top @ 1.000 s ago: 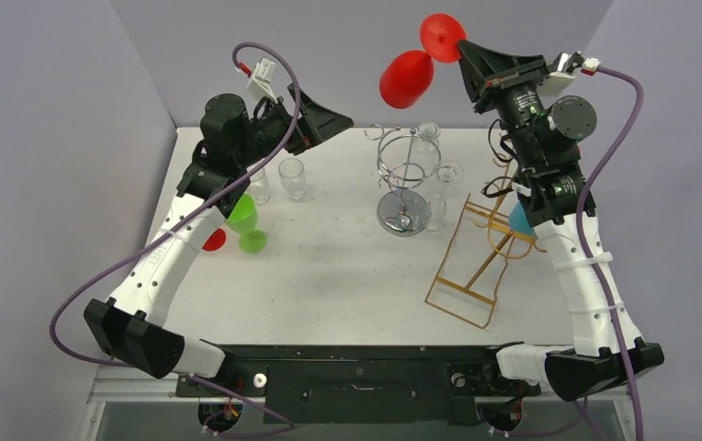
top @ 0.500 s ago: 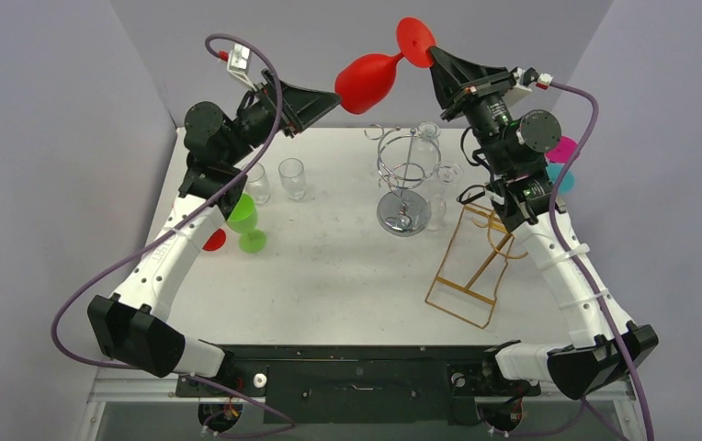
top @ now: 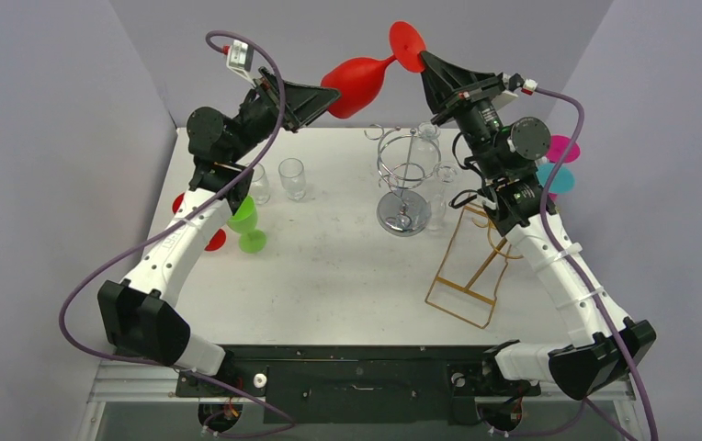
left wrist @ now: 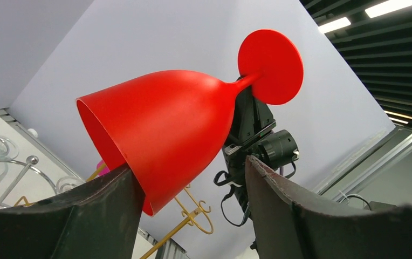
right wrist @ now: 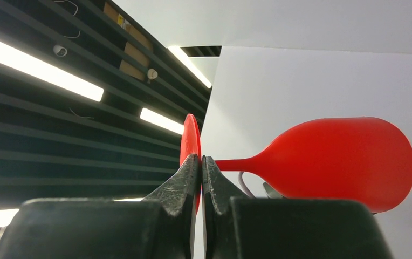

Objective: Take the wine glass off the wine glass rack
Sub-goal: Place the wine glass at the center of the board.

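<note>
A red wine glass [top: 356,75] lies sideways high above the table's far edge. My right gripper [top: 424,60] is shut on the thin disc of its foot, which shows edge-on between the pads at that gripper [right wrist: 200,159], with the bowl [right wrist: 344,159] off to the right. My left gripper [top: 334,95] stands open around the bowl's rim end. In the left wrist view the bowl [left wrist: 166,124] rests against the left finger [left wrist: 112,210], while the right finger [left wrist: 279,205] stands apart from it. The gold wire rack [top: 476,266] leans on the table at right.
A chrome glass stand [top: 404,179] with clear glasses stands mid-table. Two clear glasses [top: 292,177] and a green glass [top: 246,220] sit at left beside a red foot disc [top: 214,240]. Pink [top: 563,149] and teal [top: 557,179] glasses show behind the right arm.
The right arm has carried the red glass leftward. My left gripper has risen to the bowl, and its jaws have narrowed around it.
</note>
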Motion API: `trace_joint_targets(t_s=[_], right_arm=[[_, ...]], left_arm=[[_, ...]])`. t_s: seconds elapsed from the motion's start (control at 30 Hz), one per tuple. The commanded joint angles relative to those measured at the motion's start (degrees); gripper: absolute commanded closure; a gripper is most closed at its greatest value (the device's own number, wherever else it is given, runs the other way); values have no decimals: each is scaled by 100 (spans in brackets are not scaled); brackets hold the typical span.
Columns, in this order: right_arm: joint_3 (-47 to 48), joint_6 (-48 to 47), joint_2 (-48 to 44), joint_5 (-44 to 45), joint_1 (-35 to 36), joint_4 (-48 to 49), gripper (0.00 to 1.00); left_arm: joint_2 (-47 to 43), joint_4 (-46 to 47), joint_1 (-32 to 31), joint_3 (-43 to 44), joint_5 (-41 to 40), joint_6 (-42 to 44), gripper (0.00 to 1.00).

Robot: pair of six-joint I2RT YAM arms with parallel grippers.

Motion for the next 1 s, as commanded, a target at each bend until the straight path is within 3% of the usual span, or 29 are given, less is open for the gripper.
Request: trace_joint_targets(t_s=[0.0,0.23,0.53,0.6,0.7,0.8,0.97], right_arm=[[-117,223,20,6,42,627,100],[-156,254,64,-20,42,699,100],[-4,-673,-32,-195,1,-92,97],[223,-1029,-18,-339,-8,-470,91],[381,-1633,-103,-382,-49,-1069,71],[638,-2154,-192,-335,-142,-1750,48],[904,-2968,-389,-259,-356,-2612,28]], left_arm=[[-55,858,23,63,178,-358,41],[-127,1424,23,-40,263,-818,67],[-503,972,35,-160,289,-595,96],[-628,627,52,-191,270,-392,100],[-834,64,87,-203,186,98,100],[-1112,-1115,97,-74,5,683,100],[-1478,-3121,94,256,-538,1857,100]])
